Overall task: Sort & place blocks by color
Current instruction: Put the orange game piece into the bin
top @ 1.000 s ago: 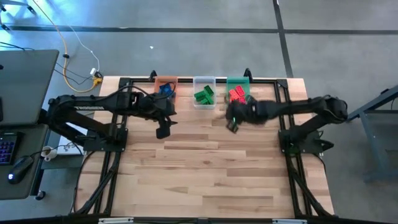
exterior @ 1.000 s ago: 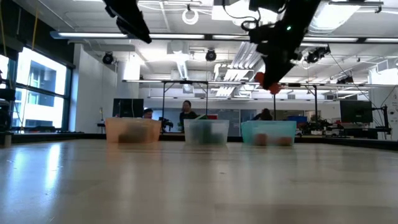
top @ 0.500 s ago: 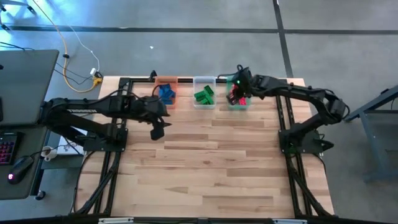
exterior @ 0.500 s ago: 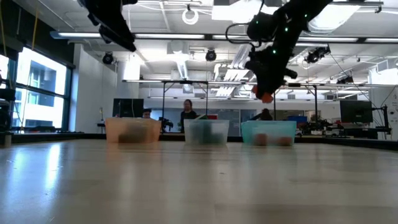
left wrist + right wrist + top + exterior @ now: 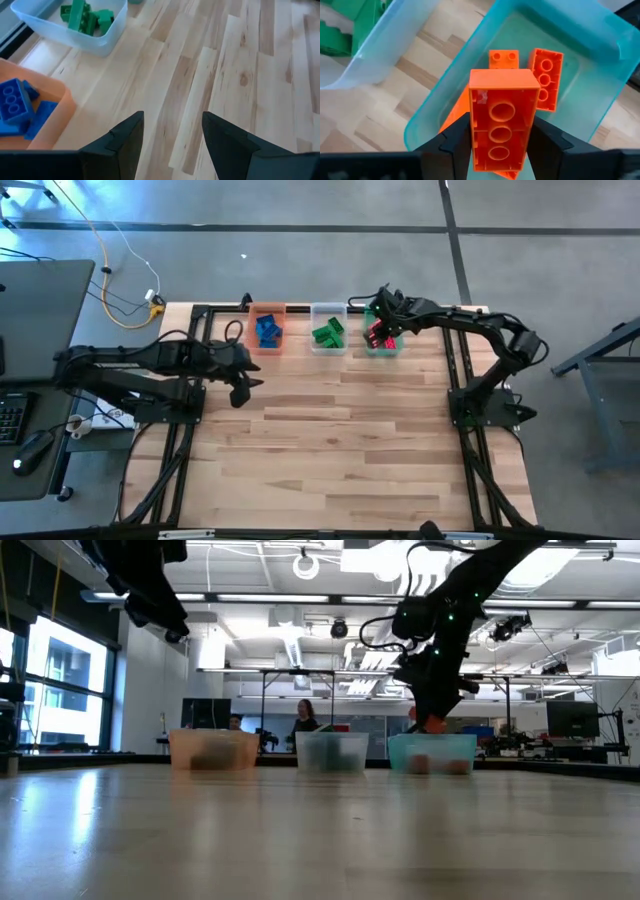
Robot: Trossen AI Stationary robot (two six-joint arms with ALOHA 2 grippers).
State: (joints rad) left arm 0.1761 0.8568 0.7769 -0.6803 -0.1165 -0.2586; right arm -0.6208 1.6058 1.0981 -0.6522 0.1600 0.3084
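Right gripper [image 5: 502, 145] over the green bin [image 5: 383, 340], upper centre-right of the high view; a red block [image 5: 503, 122] sits between its fingers, jaws touching both sides, above other red blocks [image 5: 546, 85] in the bin. Blue blocks [image 5: 267, 331] lie in the orange bin [image 5: 266, 312], green blocks [image 5: 329, 333] in the clear bin [image 5: 328, 310]. Left gripper [image 5: 172, 135] hangs over bare table [image 5: 340, 450], centre-left, jaws parted, holding nothing. No legible writing.
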